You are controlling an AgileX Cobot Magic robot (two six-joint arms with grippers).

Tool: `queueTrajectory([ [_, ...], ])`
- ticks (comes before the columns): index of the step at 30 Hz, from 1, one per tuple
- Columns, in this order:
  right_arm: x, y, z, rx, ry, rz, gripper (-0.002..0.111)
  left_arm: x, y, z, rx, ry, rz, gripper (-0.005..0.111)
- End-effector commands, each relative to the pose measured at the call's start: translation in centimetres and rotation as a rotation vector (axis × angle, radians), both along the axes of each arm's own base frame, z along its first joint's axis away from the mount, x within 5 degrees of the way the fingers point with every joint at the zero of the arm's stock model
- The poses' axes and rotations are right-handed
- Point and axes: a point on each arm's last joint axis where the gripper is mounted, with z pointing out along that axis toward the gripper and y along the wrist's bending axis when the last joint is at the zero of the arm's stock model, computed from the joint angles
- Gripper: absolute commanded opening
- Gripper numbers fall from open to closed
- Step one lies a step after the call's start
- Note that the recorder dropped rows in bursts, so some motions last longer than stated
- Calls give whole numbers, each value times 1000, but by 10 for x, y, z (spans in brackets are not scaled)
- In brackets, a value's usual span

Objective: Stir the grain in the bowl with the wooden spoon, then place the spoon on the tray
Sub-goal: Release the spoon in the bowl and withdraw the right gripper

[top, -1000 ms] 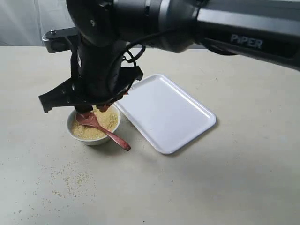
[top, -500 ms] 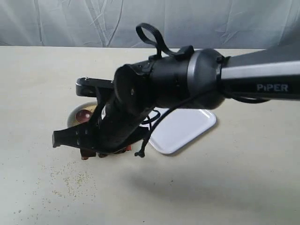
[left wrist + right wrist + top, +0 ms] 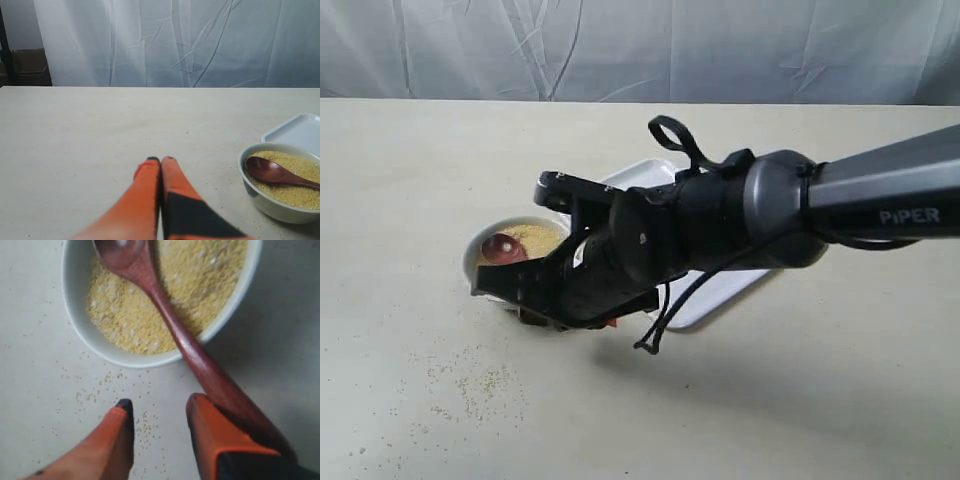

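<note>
Exterior view, left of centre: wooden spoon (image 3: pixel 502 247) lying on grain (image 3: pixel 535 237) inside bowl (image 3: pixel 470 258); tray (image 3: pixel 635 176) just beside. Right gripper (image 3: pixel 160 401) spread apart, holding nothing, beside spoon handle; left gripper (image 3: pixel 160 160) pressed closed.

wooden spoon (image 3: pixel 503 247) in bowl (image 3: pixel 470 260) of grain (image 3: pixel 540 236), tray (image 3: pixel 642 173) just right

Pale beige table (image 3: pixel 400 150) with white bowl (image 3: pixel 469 260), white tray (image 3: pixel 642 174) beside it, spilled grains (image 3: pixel 470 385) nearby.

I see 1 small white bowl (image 3: pixel 107 351) part-filled with golden-yellow grain (image 3: pixel 212 277). 1 dark reddish wooden spoon (image 3: pixel 167 312) rests head-down in the grain, handle sloping out over the rim. The flat white tray (image 3: pixel 300 131) lies just beside the bowl.
</note>
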Motion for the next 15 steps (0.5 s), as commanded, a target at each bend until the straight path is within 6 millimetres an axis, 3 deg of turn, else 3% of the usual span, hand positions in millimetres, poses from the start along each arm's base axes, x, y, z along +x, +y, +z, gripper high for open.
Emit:
queueTrajectory([
  [1,13,-12,1,-18,-27,-16,37,0,0,0,-5,-15,0,0],
  [10,33,-26,2,-27,-81,-47,37,0,0,0,-5,-15,0,0],
  [15,39,-24,0,7,-123,-80,37,0,0,0,-5,-15,0,0],
])
